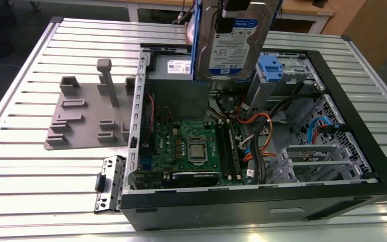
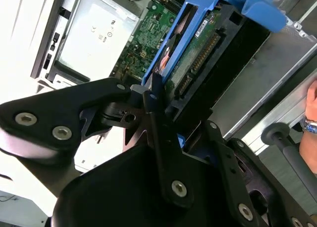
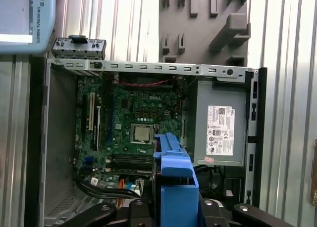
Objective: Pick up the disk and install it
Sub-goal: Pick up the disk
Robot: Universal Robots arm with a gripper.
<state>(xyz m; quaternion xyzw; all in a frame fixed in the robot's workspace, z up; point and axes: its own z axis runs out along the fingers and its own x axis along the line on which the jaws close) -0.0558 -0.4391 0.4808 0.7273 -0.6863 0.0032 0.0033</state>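
Claw (image 2: 154, 102) clenched on the disk (image 1: 232, 43), disk held upright above the open computer case (image 1: 247, 209), case lying on the slatted desk (image 1: 32, 174)

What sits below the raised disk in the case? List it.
In the first wrist view, below the disk: motherboard, power supply, black cables. The disk itself hides what lies directly beneath.

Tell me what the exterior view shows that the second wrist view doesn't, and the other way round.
Exterior view: a grey plastic fixture plate, plus the white-and-blue label on the flat silver disk in its blue rail frame. Second wrist view: the black gripper shut on the disk's blue frame, and a person's hand. Both: the disk, the green motherboard and the grey metal box.
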